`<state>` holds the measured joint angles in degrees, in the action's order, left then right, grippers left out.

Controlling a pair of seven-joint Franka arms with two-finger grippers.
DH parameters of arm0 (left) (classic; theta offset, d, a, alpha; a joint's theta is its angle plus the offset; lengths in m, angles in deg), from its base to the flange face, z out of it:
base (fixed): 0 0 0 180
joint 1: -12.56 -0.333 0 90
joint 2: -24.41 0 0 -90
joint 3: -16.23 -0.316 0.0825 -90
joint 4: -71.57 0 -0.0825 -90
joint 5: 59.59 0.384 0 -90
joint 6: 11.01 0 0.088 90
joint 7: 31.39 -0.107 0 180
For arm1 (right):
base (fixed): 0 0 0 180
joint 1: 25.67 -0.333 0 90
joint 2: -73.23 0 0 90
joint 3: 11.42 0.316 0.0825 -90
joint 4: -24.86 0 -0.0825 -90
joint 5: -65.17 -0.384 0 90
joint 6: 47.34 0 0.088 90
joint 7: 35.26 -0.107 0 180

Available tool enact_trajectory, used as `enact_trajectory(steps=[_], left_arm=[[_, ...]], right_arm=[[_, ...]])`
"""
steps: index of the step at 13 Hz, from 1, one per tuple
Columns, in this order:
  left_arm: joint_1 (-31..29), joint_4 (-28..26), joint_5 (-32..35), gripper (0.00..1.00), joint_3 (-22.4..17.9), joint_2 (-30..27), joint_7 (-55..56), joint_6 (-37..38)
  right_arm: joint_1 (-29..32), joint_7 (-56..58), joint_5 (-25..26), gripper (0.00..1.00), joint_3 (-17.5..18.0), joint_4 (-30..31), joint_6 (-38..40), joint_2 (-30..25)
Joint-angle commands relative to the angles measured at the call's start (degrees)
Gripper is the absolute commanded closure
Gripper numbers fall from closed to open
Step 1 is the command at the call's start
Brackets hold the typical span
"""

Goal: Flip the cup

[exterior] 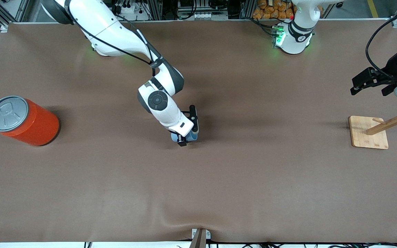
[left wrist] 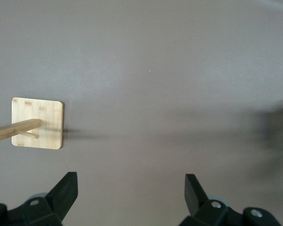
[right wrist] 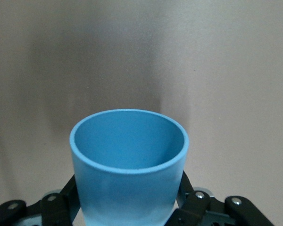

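Front view. My right tool (exterior: 189, 133) is low over the middle of the brown worktop (exterior: 219, 179), its fingers set on either side of the light-blue cup (exterior: 194, 136), of which only slivers show past the wrist and fingers. From this view I cannot tell whether the cup touches the worktop or is just clear of it. My left tool (exterior: 369, 81) hangs in the air over the left arm's end of the worktop, above the wooden peg stand (exterior: 369, 132), and that arm waits. An orange can with a grey lid (exterior: 22, 120) stands at the right arm's end, well apart from the cup.

Left wrist view. My left tool (left wrist: 129, 188) has its fingers wide apart with nothing between them; below it lie bare worktop (left wrist: 170, 80) and the peg stand (left wrist: 37, 123).

Right wrist view. My right tool (right wrist: 127, 207) is clamped on the cup (right wrist: 128, 160) low on its wall, one finger on each side. The cup's open mouth faces the camera and the darker blue inside is visible.

Progress, as I judge it: the grasp is made and appears firm, and the mouth points up toward my wrist. Whether the turn-over is done or still to come I cannot tell; releasing and withdrawing remain.
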<state>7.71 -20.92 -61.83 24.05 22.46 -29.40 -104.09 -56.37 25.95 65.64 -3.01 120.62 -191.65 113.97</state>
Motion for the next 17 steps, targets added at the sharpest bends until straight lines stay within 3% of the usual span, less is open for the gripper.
enact_trajectory(steps=[1,8,12,17], left_arm=[[-0.24,0.55,-0.84,0.00,0.09,0.54,-0.76,0.97],[0.11,0.56,-0.84,0.00,0.09,1.24,-0.84,1.14],[0.46,0.82,-1.71,0.00,1.14,3.79,-0.84,1.76],[0.46,0.91,-21.54,0.00,1.84,13.09,-0.58,0.01]], right_arm=[[-2.79,1.38,1.20,0.00,-2.78,-0.75,-3.08,1.01],[-1.56,1.20,1.03,0.00,-2.87,-1.62,-0.98,-0.83],[1.60,-3.09,0.32,0.00,-2.87,-5.04,11.20,-4.17],[7.12,-17.82,0.32,0.00,-3.05,-8.66,22.04,-9.61]])
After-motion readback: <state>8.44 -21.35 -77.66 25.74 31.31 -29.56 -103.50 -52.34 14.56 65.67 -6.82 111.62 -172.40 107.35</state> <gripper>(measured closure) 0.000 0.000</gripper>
